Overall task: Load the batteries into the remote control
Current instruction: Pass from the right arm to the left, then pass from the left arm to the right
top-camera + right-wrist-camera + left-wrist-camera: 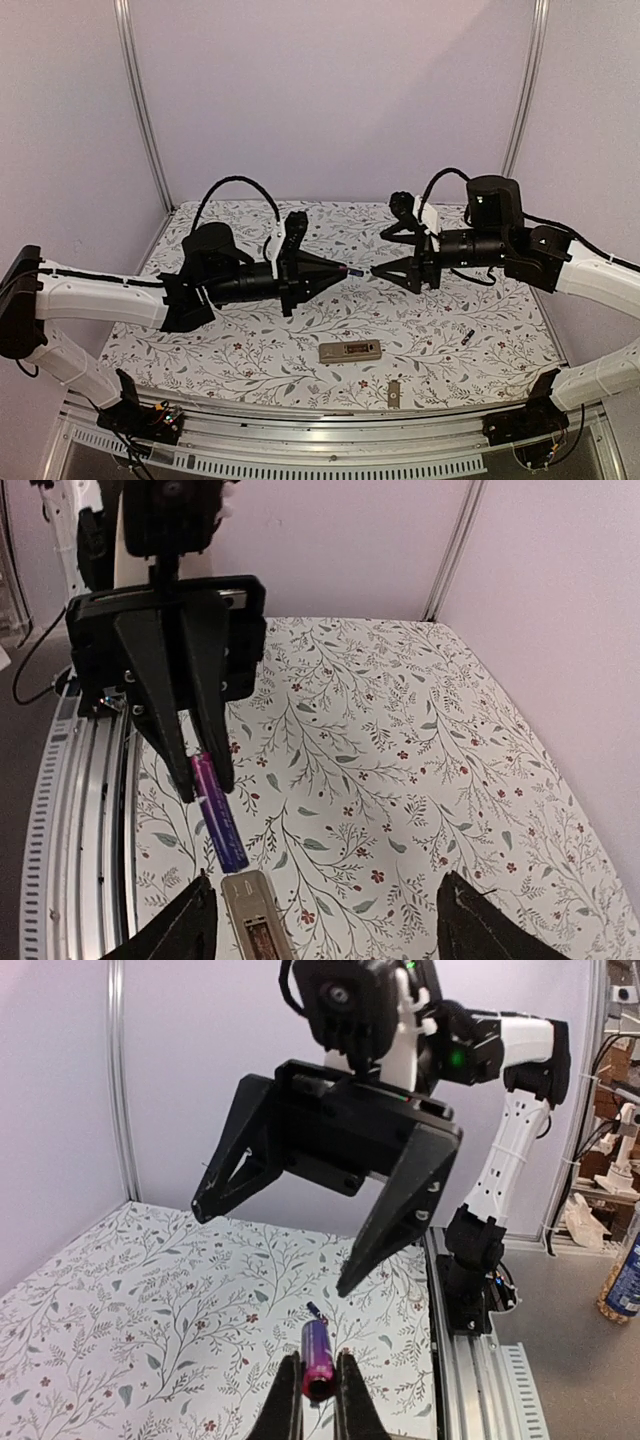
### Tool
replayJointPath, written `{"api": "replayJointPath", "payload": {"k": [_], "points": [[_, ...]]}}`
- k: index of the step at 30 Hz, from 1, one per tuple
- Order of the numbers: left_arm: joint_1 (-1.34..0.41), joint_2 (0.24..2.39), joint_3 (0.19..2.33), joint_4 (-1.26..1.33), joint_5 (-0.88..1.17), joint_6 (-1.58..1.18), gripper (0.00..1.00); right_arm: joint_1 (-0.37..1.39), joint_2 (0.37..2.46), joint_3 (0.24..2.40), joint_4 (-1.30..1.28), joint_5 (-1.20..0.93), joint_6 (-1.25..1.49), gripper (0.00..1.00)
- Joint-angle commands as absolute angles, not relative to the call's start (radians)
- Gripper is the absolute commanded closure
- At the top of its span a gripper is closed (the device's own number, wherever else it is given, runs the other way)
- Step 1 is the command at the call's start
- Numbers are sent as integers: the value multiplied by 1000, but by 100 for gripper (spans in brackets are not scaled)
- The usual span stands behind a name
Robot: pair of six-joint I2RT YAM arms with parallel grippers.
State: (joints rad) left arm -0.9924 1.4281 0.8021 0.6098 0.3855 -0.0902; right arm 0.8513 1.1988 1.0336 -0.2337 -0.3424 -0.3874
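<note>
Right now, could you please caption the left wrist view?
Left claw pinches a battery over the floral table; right claw open opposite.

A white tablecloth printed with grey-green leafy sprigs and small dark-red flowers lies between pale lilac walls and silver metal posts. The battery in the matt-black left gripper has a glossy casing shading from magenta to violet-blue. The right gripper is also black. The left arm and right arm wear white shells with black joints. The remote control shows grey-beige, the cover piece grey, and the second battery near-black.
</note>
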Motion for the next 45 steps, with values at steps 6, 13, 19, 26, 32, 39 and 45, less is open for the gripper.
{"api": "replayJointPath", "payload": {"k": [6,13,19,26,32,39,45], "points": [[-980,1422,718,965,441,-198,100,755,1157,902,112,-737,-17,26],[-980,1426,725,947,438,-180,100,770,1168,885,163,-777,-49,35],[-981,1437,734,942,444,-175,100,803,1222,913,178,-766,-71,47],[-982,1445,744,933,452,-173,100,810,1237,924,199,-781,-79,59],[-982,1445,750,926,450,-165,100,811,1245,929,198,-795,-78,73],[-982,1442,749,921,452,-160,100,811,1246,940,165,-792,-89,89],[-982,1440,749,928,456,-157,100,811,1247,945,130,-766,-98,72]]}}
